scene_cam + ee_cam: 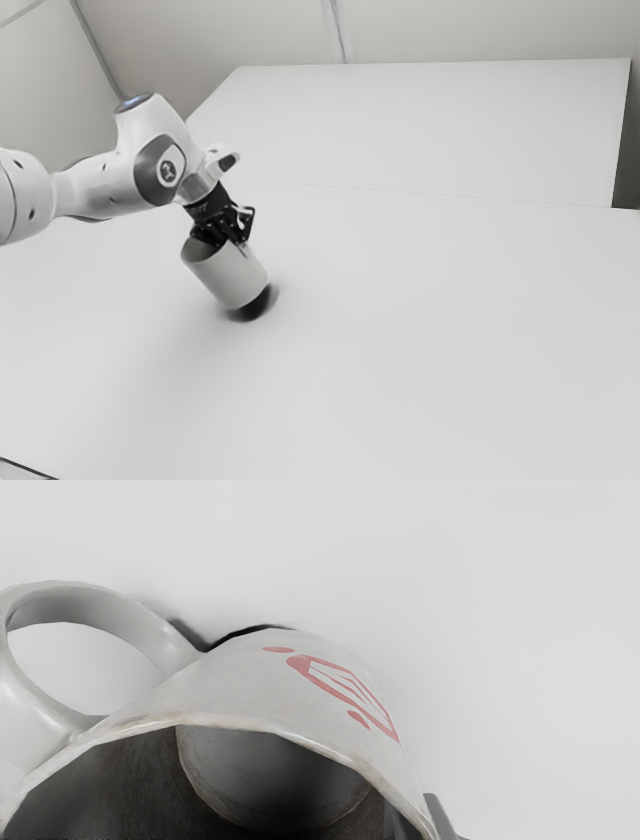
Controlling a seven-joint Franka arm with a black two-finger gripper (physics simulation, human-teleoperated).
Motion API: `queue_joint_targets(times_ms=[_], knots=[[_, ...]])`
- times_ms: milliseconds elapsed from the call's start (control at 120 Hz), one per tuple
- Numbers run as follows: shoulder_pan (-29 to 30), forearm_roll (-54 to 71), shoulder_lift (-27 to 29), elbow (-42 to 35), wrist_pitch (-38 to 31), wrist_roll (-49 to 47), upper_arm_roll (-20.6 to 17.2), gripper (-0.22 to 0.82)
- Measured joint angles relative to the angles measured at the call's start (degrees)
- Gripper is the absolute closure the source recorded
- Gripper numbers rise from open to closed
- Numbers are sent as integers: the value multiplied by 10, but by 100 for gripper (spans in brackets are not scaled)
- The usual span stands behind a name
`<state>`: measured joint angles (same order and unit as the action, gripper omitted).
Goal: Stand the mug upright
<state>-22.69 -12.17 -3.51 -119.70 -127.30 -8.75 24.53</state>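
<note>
In the exterior view, my arm [110, 187] comes in from the view's left, and its gripper [234, 246] is at the mouth of the white mug [230, 278]. The mug is over the near part of the white desk [430, 340], and it leans: its mouth looks up and toward the exterior view's left, while its base is lower, toward the view's right. The jaws are gripping the mug by its side wall, one jaw inside the mouth and the other outside (I see this best in the wrist view). There is a dark shadow [253, 304] at the base, but I cannot tell if the base touches the desk. The wrist view also shows me the handle [167, 642], which stands out from the side of the mug, and a red print [300, 664] on the outer surface, between the handle and the outside jaw.
</note>
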Motion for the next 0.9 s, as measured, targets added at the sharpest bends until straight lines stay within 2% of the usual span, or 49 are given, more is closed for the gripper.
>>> queue_joint_targets(times_ms=[283, 675, 900], knots=[[-35, 65, -1, -37, -57, -171, 2, 78], [-39, 72, -2, -54, -66, -320, 3, 78], [-37, 73, -2, -45, -57, -360, 11, 32]])
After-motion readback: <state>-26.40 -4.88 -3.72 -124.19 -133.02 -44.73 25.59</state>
